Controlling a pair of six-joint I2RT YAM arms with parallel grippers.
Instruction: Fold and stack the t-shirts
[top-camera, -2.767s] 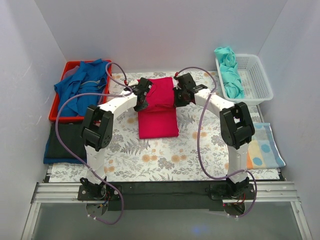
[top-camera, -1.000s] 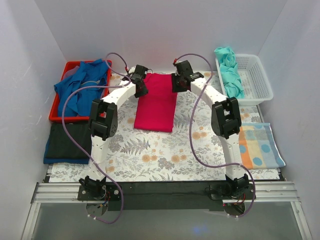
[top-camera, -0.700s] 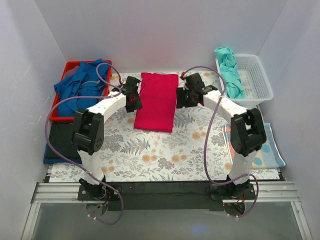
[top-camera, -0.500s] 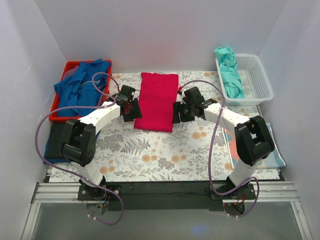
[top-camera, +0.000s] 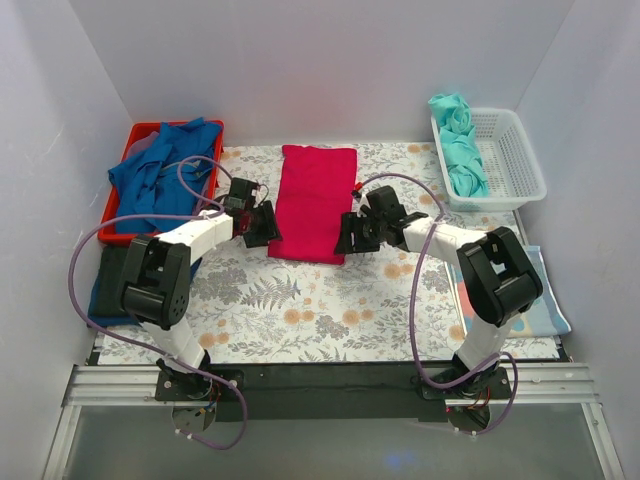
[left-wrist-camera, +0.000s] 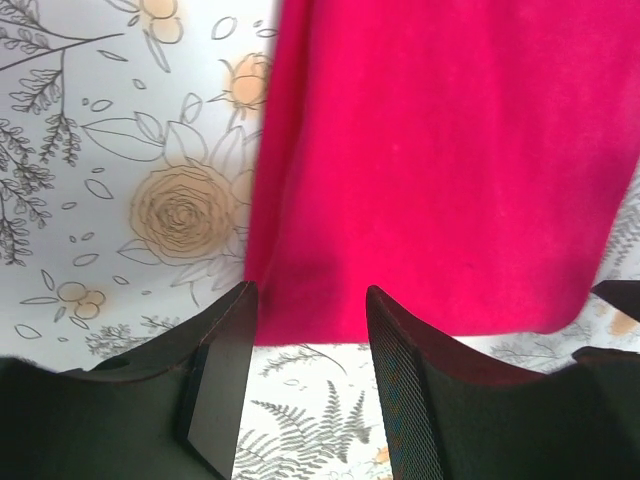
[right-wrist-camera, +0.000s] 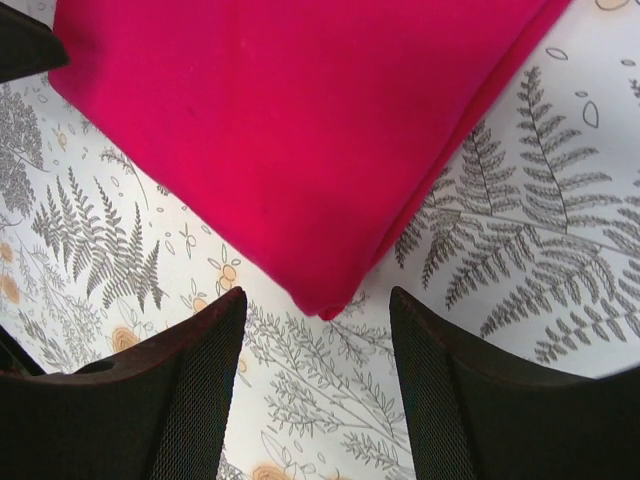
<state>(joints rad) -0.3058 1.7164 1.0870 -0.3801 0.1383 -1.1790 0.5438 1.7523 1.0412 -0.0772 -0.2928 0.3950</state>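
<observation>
Two gaping: left pincer and right pincer each straddle a near corner of the crimson-pink tee, folded long on the counter left of the white basket. We judge it soft, light, floppy: pinch all layers at those corners.

The long folded t-shirt lies mid-surface, running front to back. Left of it toward the back stands a tray with a heaped t-shirt in it. Left of it nearer the front lies a flat folded t-shirt. Right of it at the back, a basket holds a bunched t-shirt. Right of it nearer the front lies a cloth. Its front corners sit just beyond the gaps of the parted left fingers and right fingers.
</observation>
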